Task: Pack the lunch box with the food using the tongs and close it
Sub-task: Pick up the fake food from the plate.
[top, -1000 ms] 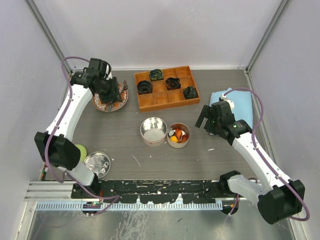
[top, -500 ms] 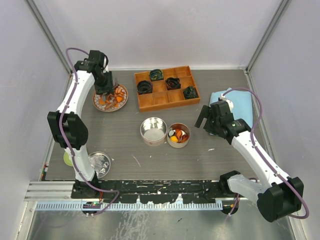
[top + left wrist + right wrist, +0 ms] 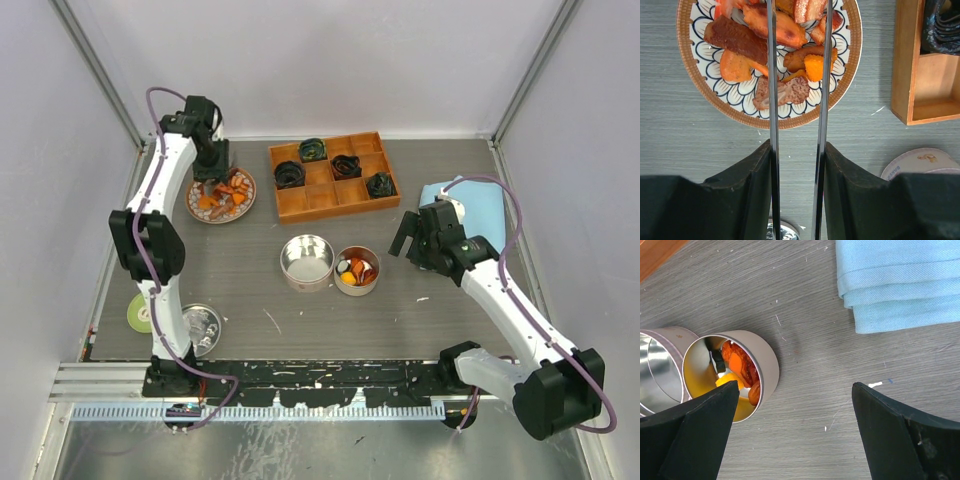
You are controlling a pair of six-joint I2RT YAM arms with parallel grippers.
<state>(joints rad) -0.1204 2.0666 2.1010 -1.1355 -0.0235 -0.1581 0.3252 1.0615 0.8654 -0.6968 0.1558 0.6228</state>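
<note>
1. The long silver metal tongs are pinched from outside by the left gripper. Their two thin arms stand apart and reach out over the blue-and-white patterned plate with a brown rim.
2. The food, orange, red and brown chunks, is piled on that plate, with several pieces lying under and between the tong arms. The tips pass out of the wrist view, so it cannot be told whether a piece is caught.
3. The step in hand is judged to be picking up a piece. One chunk at the free edge of the pile is best chosen and the tips set on either side of it. The squeeze should then be applied gently and the lift made straight up from the plate.
4. The lunch box, an empty round metal tin touching a second tin with orange pieces inside, stands well apart from the plate, rightward and toward the arm bases. The load should be carried there level.
5. The right gripper is spread wide and empty, on the far side of the tins from the plate.
6. The orange wooden compartment tray, just right of the plate, must be skirted.
</note>
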